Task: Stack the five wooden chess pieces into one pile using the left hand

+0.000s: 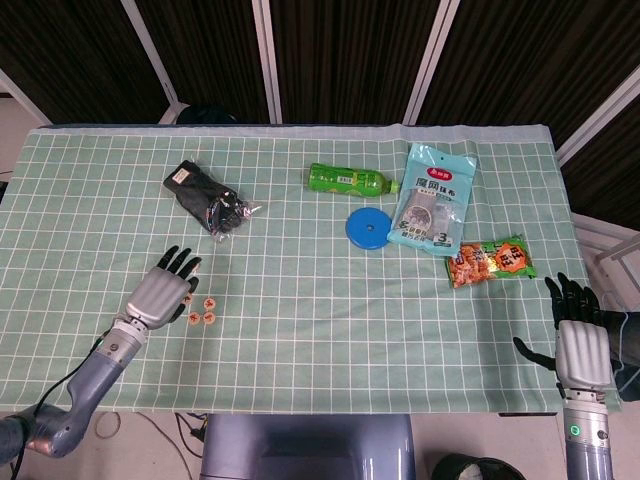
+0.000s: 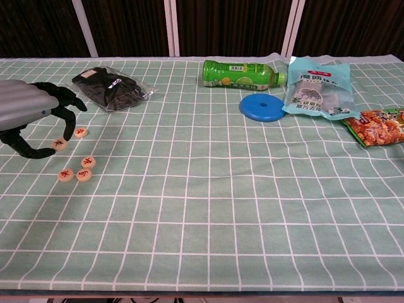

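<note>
My left robot hand [image 2: 28, 117] at the surface's [image 2: 202, 208] left edge, pinching one chess piece [image 2: 59, 144], one piece [image 2: 80, 132] just beside its fingertips, three pieces [image 2: 77, 170] clustered nearer me, none stacked, my right robot hand [image 1: 578, 340] off the surface, fingers spread, holding nothing

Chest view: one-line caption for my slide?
Left hand pinches one wooden chess piece; four others lie unstacked nearby on the checked cloth.

The grey-and-black left hand [image 2: 28, 117] pinches one round wooden chess piece [image 2: 59, 144]; four more [image 2: 84, 175] lie nearby on green checked cloth [image 2: 208, 208].
</note>
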